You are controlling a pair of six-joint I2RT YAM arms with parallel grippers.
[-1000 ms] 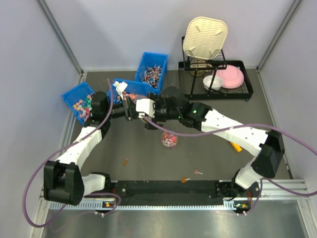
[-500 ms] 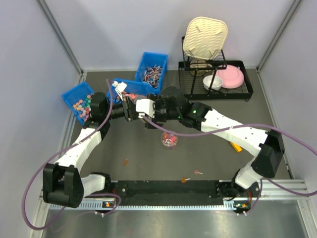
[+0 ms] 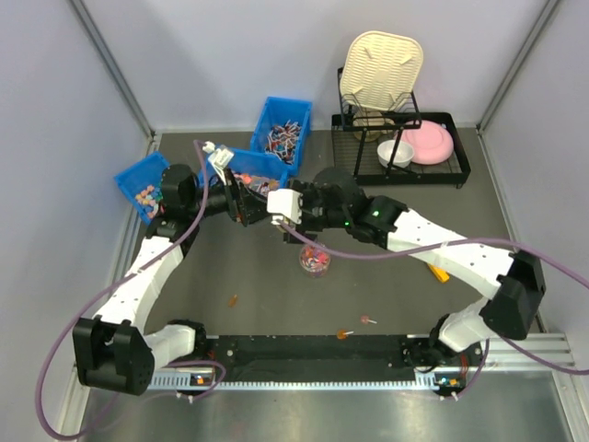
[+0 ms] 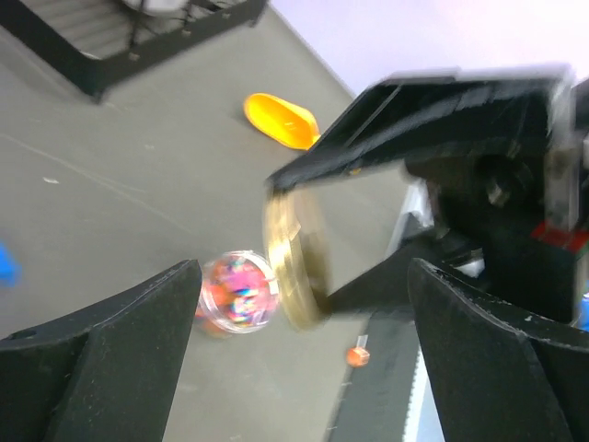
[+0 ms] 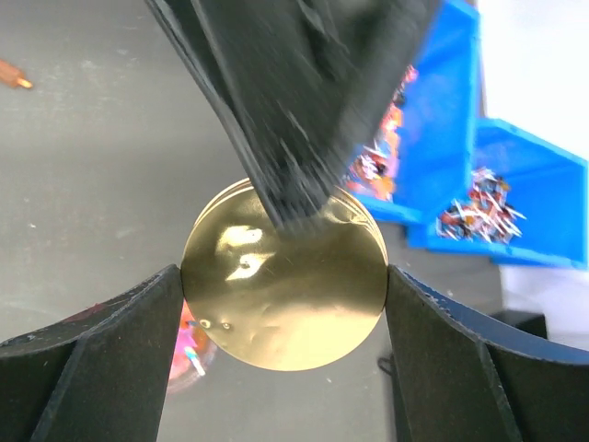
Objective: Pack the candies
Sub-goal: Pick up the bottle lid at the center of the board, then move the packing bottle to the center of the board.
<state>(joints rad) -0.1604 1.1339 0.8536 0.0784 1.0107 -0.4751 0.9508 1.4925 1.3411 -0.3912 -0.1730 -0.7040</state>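
Okay | left gripper (image 4: 304,276): jaws stood wide apart, held nothing | right gripper (image 5: 285,276): pinched gold lid (image 5: 285,308) across its rim | candies (image 4: 235,290): sat in open jar (image 4: 241,328) nearby

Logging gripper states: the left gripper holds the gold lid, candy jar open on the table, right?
No: the right gripper holds the gold lid, as the right wrist view shows; the left gripper is open. The candy jar is open on the table.

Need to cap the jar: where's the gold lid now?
In the right wrist view, the gold lid is gripped by the right gripper, held in the air mid-table near the candy jar.
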